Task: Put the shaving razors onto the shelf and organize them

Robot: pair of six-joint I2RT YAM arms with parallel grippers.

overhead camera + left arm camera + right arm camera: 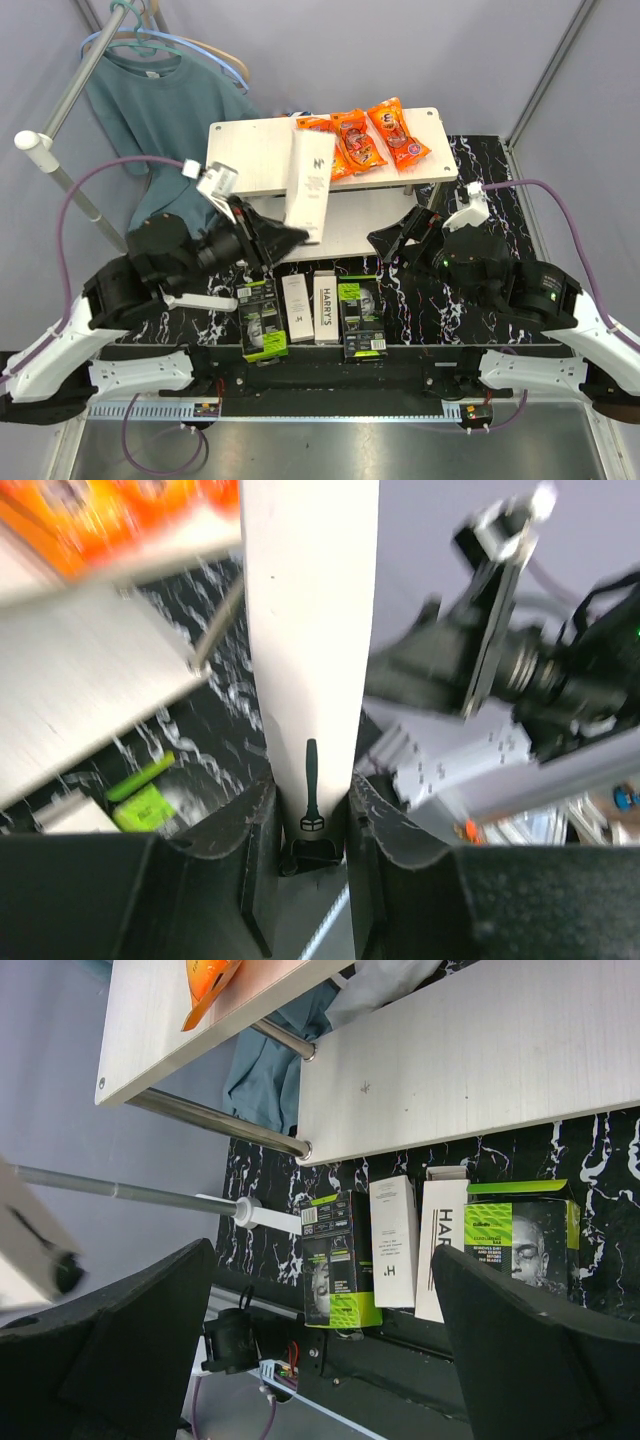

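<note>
Currently none shelved. Left gripper (pixel 288 238), 9 o'clock: clamped on one white razor box (pixel 310 185), raised at the front edge of the shelf (pixel 250 150). Four razor boxes (pixel 326 307) in a row on the bench (pixel 440 310), 6 o'clock. Right gripper (pixel 400 238), 3 o'clock: jaws wide, empty.

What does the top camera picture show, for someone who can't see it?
The left pincer holds a slim white razor box at the front edge of the shelf, whose top board carries orange snack packets. Four more razor boxes lie in a row on the black table; the right pincer is open and empty.
</note>
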